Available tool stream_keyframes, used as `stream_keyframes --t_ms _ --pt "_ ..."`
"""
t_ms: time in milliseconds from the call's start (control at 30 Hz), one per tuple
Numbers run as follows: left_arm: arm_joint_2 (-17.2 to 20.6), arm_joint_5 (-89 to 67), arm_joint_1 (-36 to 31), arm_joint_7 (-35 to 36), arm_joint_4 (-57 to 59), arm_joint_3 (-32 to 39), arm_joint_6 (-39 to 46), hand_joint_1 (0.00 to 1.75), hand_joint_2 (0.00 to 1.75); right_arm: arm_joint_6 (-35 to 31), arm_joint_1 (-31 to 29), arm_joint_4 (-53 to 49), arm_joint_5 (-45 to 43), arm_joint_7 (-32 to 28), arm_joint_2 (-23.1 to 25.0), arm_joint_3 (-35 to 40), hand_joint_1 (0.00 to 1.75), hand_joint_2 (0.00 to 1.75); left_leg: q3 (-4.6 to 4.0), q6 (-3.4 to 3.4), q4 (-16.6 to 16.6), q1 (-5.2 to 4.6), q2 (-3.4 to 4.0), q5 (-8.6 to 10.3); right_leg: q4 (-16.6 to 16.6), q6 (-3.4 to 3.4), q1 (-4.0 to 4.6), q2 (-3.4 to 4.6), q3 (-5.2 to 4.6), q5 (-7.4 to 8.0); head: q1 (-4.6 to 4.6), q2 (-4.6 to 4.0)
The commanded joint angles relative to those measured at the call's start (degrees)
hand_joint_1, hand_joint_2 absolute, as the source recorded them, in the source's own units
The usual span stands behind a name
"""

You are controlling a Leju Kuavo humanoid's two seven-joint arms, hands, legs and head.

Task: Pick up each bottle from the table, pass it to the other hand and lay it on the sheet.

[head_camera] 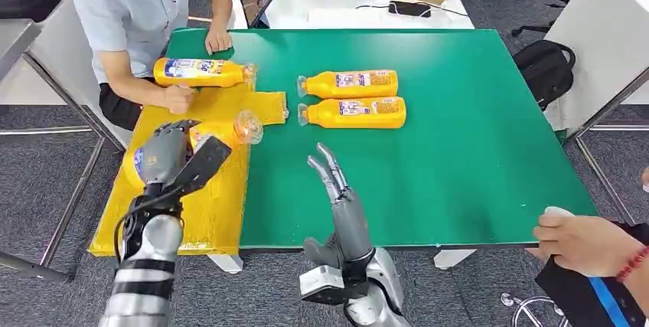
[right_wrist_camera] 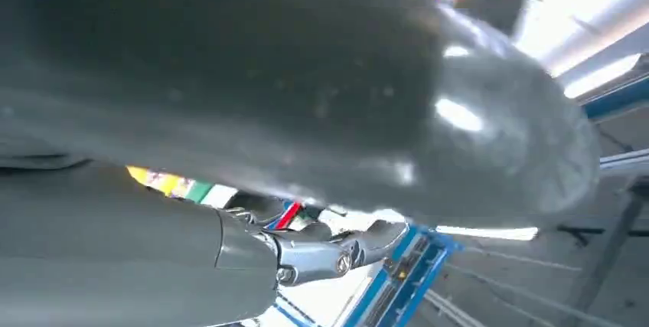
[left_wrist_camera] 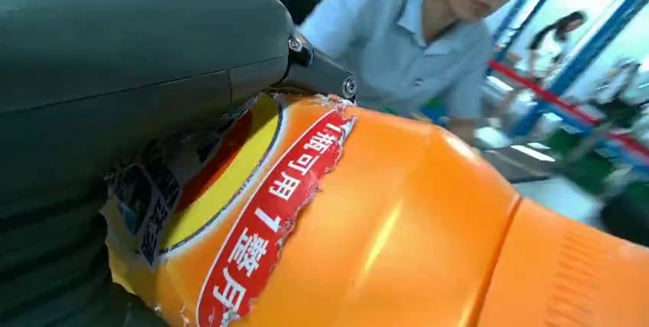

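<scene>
Left hand: we see our left hand (head_camera: pixel 170 160) wrapped round an orange bottle (head_camera: pixel 222 129), carried over the yellow sheet (head_camera: pixel 210 212), its clear cap end pointing toward the green worktop (head_camera: pixel 459 143).
Held bottle label: in the left wrist view the bottle (left_wrist_camera: pixel 398 235) shows a red band with white Chinese writing; we read "1瓶可用 1 整月". No brand name is readable.
Right hand: our right hand (head_camera: pixel 340 193) is raised over the worktop near its front edge, fingers stretched out straight and apart, holding nothing.
Bottle on sheet: one orange bottle (head_camera: pixel 200 72) lies on its side at the sheet's far end, just beside a seated person's hand (head_camera: pixel 180 99); its blue-and-white label is too small to read.
Bottles on worktop: two more (head_camera: pixel 350 83) (head_camera: pixel 353 112) lie side by side on the green surface, caps toward the sheet, labels unreadable.
Other person: a hand (head_camera: pixel 585 243) with a red wristband rests at the worktop's near right corner.
</scene>
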Motion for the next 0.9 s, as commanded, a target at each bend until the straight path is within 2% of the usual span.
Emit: stream_keyframes --t_ms 33,100,167,300,367,400,433,467,500,533,567,667,733,900 --pt "7.30 -12.38 -16.68 3.90 37.64 -4.80 -1.26 1.75 1.75 -0.13 -1.84 0.17 -4.44 -1.93 -4.09 6.41 0.00 0.00 0.31 0.09 -0.14 -0.01 -0.21 0.01 -0.12 -0.18 0.03 -0.30 0.38 -0.07 0.00 0.00" --pt "7.53 -13.76 -19.68 4.40 46.68 -6.16 -0.96 1.75 1.75 -0.26 -2.36 0.98 -5.14 -1.93 -4.36 7.81 0.00 0.00 0.31 0.10 -0.13 -0.02 -0.23 0.01 -0.12 -0.15 0.02 -0.31 0.40 -0.08 0.00 0.00" --pt "7.13 -12.77 -20.80 3.58 50.64 -5.70 -1.14 1.75 1.75 -0.39 -2.82 2.33 -5.76 -1.93 -4.32 8.59 0.00 0.00 0.33 0.10 -0.14 -0.05 -0.17 0.00 -0.12 -0.15 -0.01 -0.25 0.39 -0.07 0.02 0.00" --pt "6.07 -10.26 -21.37 1.58 51.91 -4.66 -2.05 1.73 1.75 -1.26 -3.46 3.70 -6.20 -1.93 -4.75 9.43 0.00 0.00 0.23 0.08 -0.08 -0.02 -0.02 -0.04 -0.08 -0.14 0.02 -0.08 0.26 -0.04 0.02 0.00" --pt "5.90 -9.70 -21.39 1.44 51.87 -4.31 -2.29 1.62 1.75 -1.40 -3.53 3.79 -6.16 -1.93 -4.82 9.41 0.00 0.00 0.16 0.06 -0.05 -0.01 -0.06 -0.03 -0.06 -0.12 0.02 -0.12 0.21 -0.05 0.02 0.00" --pt "5.57 -8.25 -21.42 1.03 51.74 -3.34 -3.03 1.45 1.75 -1.16 -3.67 3.86 -6.33 -1.93 -4.88 9.21 0.00 0.00 0.10 0.04 -0.03 0.01 -0.03 -0.03 -0.06 -0.10 0.03 -0.07 0.15 -0.02 0.00 0.00" --pt "5.55 -7.04 -21.43 0.30 51.79 -2.67 -3.97 1.17 1.75 -0.97 -3.79 3.93 -6.38 -1.93 -4.82 9.17 0.00 0.00 0.18 0.07 -0.04 0.01 -0.02 -0.05 -0.07 -0.15 0.05 -0.10 0.23 -0.05 0.00 0.00" --pt "5.51 -6.60 -21.39 0.02 51.80 -2.46 -4.29 0.33 1.75 -1.01 -3.84 3.93 -6.36 -1.93 -4.87 9.17 0.00 0.00 0.11 0.05 -0.05 -0.02 0.00 -0.02 -0.05 -0.09 0.01 -0.05 0.15 -0.02 -0.02 0.00" --pt "5.24 -3.92 -21.16 -1.26 51.54 -0.61 -4.74 0.09 1.75 -1.01 -4.00 4.36 -6.27 -1.93 -4.82 9.08 0.00 0.00 0.22 0.08 -0.07 -0.03 0.00 -0.04 -0.07 -0.14 0.01 -0.07 0.26 -0.04 0.02 0.00" --pt "5.18 -3.41 -21.16 -1.34 51.49 -0.26 -4.89 0.09 1.75 -0.97 -4.06 4.51 -6.21 -1.93 -4.74 9.06 0.00 0.00 0.20 0.07 -0.08 -0.03 0.03 -0.03 -0.08 -0.11 0.01 -0.03 0.23 -0.01 -0.02 0.00" --pt "5.02 -2.96 -21.16 -1.40 51.41 0.05 -5.01 0.00 1.75 -1.05 -4.10 4.67 -6.18 -1.93 -4.68 9.07 0.00 0.00 0.23 0.08 -0.08 -0.02 0.02 -0.03 -0.10 -0.13 0.02 -0.05 0.27 -0.01 -0.02 0.00" --pt "4.77 0.54 -21.16 -3.08 51.24 2.08 -7.43 0.00 1.75 -0.69 -4.26 5.45 -6.40 -1.93 -4.50 9.18 0.00 0.00 0.12 0.07 -0.04 -0.02 0.04 -0.03 -0.06 -0.08 0.01 -0.01 0.17 0.00 0.00 0.00" --pt "4.67 7.32 -20.86 -6.76 51.19 6.24 -12.16 0.00 1.75 -1.01 -4.67 6.82 -6.77 -1.93 -4.45 9.84 0.00 0.00 0.15 0.06 -0.06 -0.03 0.00 -0.03 -0.06 -0.09 0.00 -0.05 0.20 -0.01 0.00 0.00" --pt "3.72 13.74 -20.23 -8.54 50.21 9.66 -15.71 0.00 1.75 -2.15 -5.16 7.78 -7.62 -1.93 -4.83 10.28 0.00 0.00 0.39 0.11 -0.14 -0.02 0.05 -0.07 -0.16 -0.18 0.03 -0.04 0.45 -0.03 -0.02 0.00"
